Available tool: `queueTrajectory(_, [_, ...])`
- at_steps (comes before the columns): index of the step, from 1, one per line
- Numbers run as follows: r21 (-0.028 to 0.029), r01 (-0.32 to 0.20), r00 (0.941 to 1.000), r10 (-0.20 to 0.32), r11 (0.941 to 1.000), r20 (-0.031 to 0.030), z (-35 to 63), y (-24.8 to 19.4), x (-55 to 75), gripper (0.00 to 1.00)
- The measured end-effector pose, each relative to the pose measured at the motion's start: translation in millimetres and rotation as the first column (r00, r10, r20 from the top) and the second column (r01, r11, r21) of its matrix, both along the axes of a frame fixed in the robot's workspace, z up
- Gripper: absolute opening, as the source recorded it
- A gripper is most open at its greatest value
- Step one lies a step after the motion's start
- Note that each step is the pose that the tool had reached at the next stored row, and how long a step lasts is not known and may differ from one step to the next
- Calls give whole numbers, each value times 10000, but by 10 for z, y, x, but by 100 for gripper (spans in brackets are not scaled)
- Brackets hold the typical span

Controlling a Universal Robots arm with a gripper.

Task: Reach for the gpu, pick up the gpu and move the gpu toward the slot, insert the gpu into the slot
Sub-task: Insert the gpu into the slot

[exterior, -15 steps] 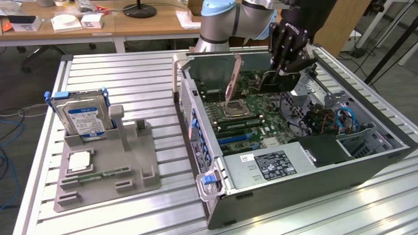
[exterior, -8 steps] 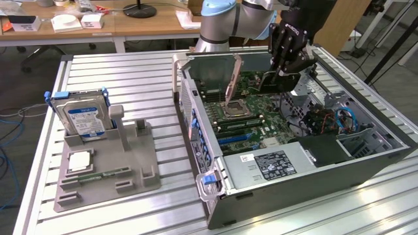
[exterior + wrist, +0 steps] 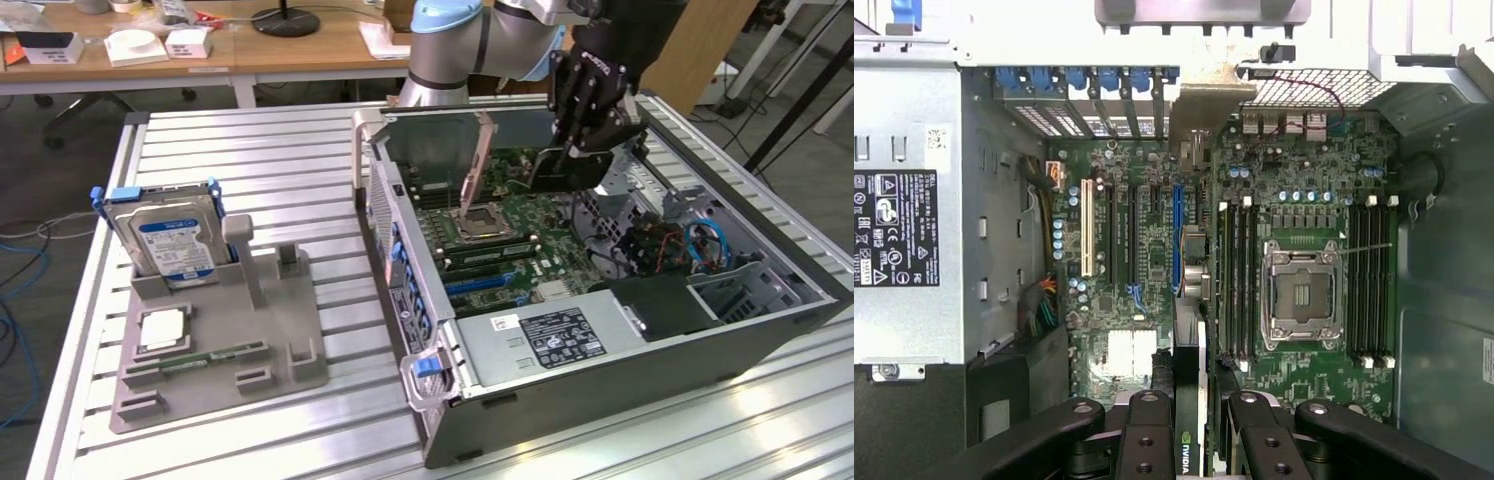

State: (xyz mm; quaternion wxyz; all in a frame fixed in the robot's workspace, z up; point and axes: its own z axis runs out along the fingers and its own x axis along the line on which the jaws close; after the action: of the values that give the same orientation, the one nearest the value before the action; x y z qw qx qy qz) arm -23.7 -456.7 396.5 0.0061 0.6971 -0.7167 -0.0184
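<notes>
Exterior view: jaws (image 3: 577,150) clamped on the gpu (image 3: 567,172), carried over the motherboard (image 3: 514,225) at one o'clock; insertion remains.

From my wrist camera, the gpu (image 3: 1189,440) is edge-on and mostly hidden between the gripper (image 3: 1191,432) links. In my exterior view its lower edge disappears behind the case wall (image 3: 400,230).

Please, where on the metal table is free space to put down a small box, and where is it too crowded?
Free: the slatted table behind the grey holder, beside the computer case. Also its front corner at the exterior view's right. Crowded: inside the case, where the gripper holds the gpu.
</notes>
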Motion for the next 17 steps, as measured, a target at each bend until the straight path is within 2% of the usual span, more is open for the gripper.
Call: queueTrajectory(17, [0,-2,10000,2,10000,92,-170,0,0,26])
